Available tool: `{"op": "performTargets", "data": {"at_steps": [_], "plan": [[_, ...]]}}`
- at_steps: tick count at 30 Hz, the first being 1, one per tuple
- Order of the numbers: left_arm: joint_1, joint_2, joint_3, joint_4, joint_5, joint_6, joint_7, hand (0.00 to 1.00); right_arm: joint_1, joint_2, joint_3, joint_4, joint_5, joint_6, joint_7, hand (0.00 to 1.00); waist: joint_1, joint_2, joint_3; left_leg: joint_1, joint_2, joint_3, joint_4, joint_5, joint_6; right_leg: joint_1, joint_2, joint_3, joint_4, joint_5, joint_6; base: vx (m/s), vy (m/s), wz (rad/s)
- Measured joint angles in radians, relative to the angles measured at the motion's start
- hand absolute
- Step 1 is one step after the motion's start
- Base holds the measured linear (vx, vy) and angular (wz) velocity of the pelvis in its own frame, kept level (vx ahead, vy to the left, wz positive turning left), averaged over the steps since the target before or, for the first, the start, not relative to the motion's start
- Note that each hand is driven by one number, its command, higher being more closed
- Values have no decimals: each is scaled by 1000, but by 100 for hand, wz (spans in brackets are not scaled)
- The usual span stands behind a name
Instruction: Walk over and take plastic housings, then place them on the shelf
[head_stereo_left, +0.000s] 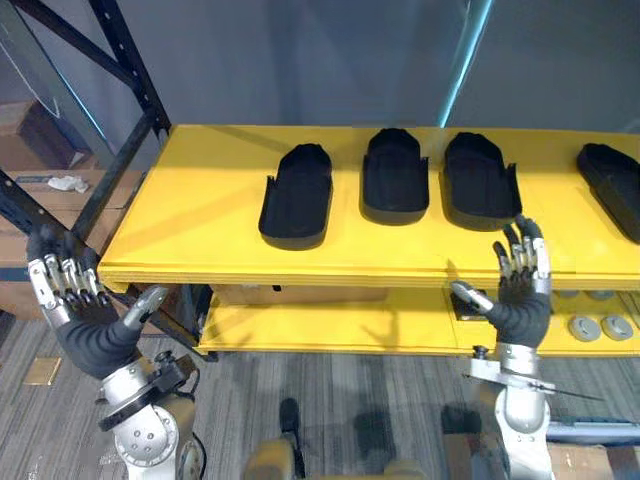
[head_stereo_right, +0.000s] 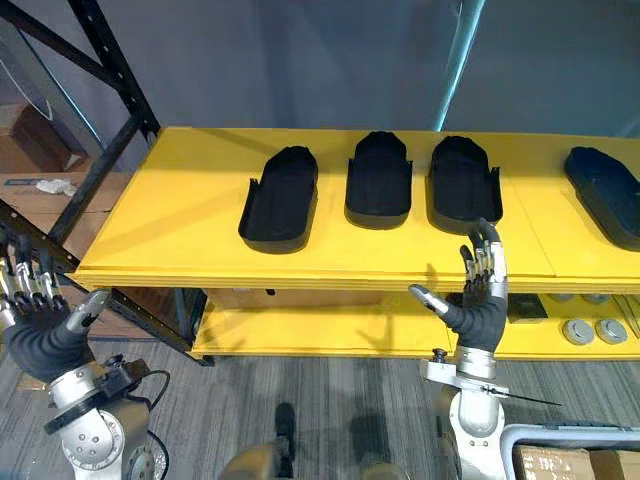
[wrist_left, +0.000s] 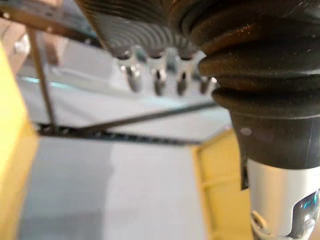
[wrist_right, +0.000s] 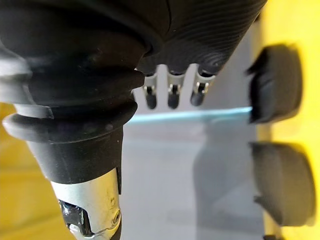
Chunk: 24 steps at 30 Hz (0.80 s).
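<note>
Several black plastic housings lie on the yellow top shelf (head_stereo_left: 200, 230): one (head_stereo_left: 297, 194) left of centre, one (head_stereo_left: 395, 172) in the middle, one (head_stereo_left: 479, 180) to its right, and another (head_stereo_left: 612, 185) at the far right edge. My right hand (head_stereo_left: 520, 285) is raised in front of the shelf's front edge, below the third housing, fingers straight and empty. My left hand (head_stereo_left: 75, 300) hangs open and empty off the shelf's left front corner. Two of the housings (wrist_right: 277, 85) show past my right hand in the right wrist view.
A lower yellow shelf (head_stereo_left: 330, 325) holds grey round parts (head_stereo_left: 600, 326) at the right. Black diagonal rack struts (head_stereo_left: 120, 165) stand at the left. Cardboard boxes sit in a grey-rimmed bin at lower right. Grey striped floor lies before the shelf.
</note>
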Motion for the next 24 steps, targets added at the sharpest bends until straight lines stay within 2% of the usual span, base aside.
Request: {"op": "performTargets", "data": {"at_steps": [1, 3, 4, 8, 12, 15, 17, 20, 24], "plan": [[-8, 26, -13, 9, 64, 35, -18, 0, -1, 0, 4, 0, 57, 28, 31, 0, 1, -2, 20, 0, 8, 22, 3, 0, 0, -8, 2, 8, 13, -7, -5, -28, -17, 5], [-8, 54, -22, 31, 163, 66, -20, 0, -1, -1, 5, 0, 111, 69, 60, 0, 3, 2, 33, 0, 11, 25, 5, 0, 1, -9, 8, 22, 17, -8, -10, 18, -12, -1], [-8, 84, -27, 58, 288, 93, -17, 0, 0, -2, 6, 4, 167, 109, 80, 0, 2, 5, 36, 2, 13, 28, 7, 1, 1, -9, 8, 24, 31, -9, -7, 45, -26, 0], [-34, 170, -29, 76, 453, 120, 24, 0, -14, -26, 36, 13, 209, 132, 137, 0, -9, 15, 43, -14, 20, 35, 62, -18, 14, -7, 6, 29, 51, -10, 2, 45, -27, 0], [-111, 217, -30, 81, 433, 162, 51, 0, -53, -63, 75, 13, 160, 128, 181, 0, -18, 45, 59, -5, 22, 48, 61, -20, 16, -10, 4, 43, 64, -17, 2, 5, -4, -8], [-125, 217, -39, 85, 433, 190, 59, 0, -76, -82, 142, 13, 104, 120, 191, 0, -18, 46, 59, 6, 24, 64, 61, -24, 15, -9, 2, 53, 68, -21, 2, 13, -4, -12], [-125, 217, -55, 87, 433, 192, 54, 0, -93, -93, 167, 13, 98, 119, 198, 0, -18, 47, 59, 6, 25, 64, 60, -24, 15, -9, 2, 53, 69, -21, 2, 9, -5, -2], [-126, 215, -84, 87, 367, 227, 42, 0, -137, -103, 203, 13, 109, 118, 206, 0, -17, 47, 59, 11, 22, 64, 57, -24, 15, -5, 0, 52, 69, -21, 3, 0, 0, 0], [-113, 164, -75, 127, 201, 270, 69, 0, -196, -103, 277, 17, 118, 116, 218, 0, -11, 56, 45, 25, 9, 31, 33, -12, 9, 18, -3, 23, 66, -28, 8, 21, -3, 21]]}}
